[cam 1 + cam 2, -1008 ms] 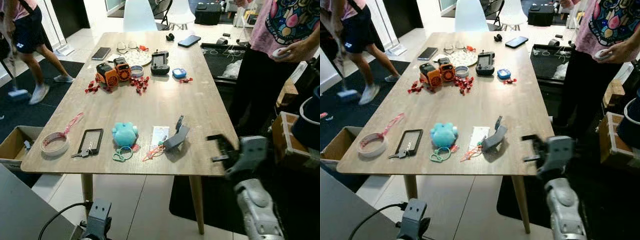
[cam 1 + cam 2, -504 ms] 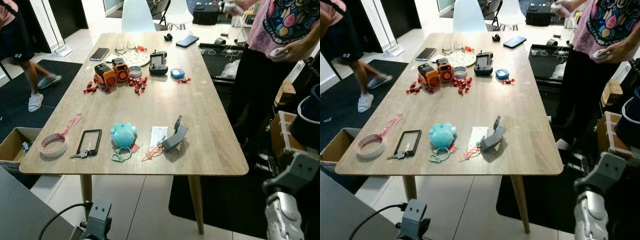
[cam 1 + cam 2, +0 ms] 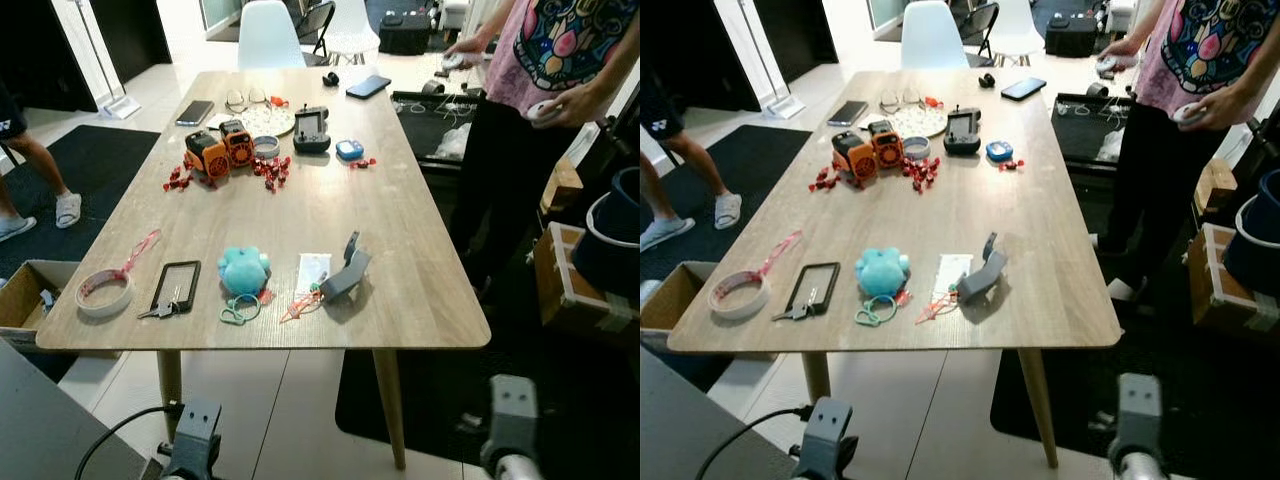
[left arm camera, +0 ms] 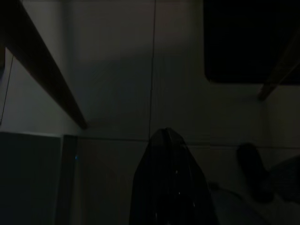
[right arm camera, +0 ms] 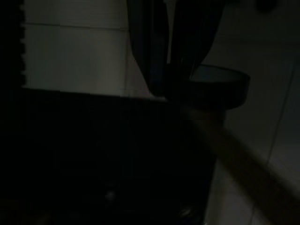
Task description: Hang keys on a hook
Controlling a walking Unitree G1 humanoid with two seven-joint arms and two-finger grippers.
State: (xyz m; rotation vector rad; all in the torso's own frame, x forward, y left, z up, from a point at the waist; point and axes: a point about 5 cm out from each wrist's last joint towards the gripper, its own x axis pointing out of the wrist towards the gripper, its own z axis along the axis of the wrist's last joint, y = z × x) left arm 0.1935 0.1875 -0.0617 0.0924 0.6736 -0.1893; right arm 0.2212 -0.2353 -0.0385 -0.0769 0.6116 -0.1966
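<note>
Keys [image 3: 166, 306] lie on the tabletop [image 3: 420, 290] near its front-left edge, long axis pointing away from the robot, above and ahead of both hanging grippers, left gripper [image 4: 166, 187] nearer; cannot tell jaw state on either; right gripper [image 5: 171, 51] below the right side.

Two phones [image 3: 196, 111], two tape rolls [image 3: 104, 293]
</note>
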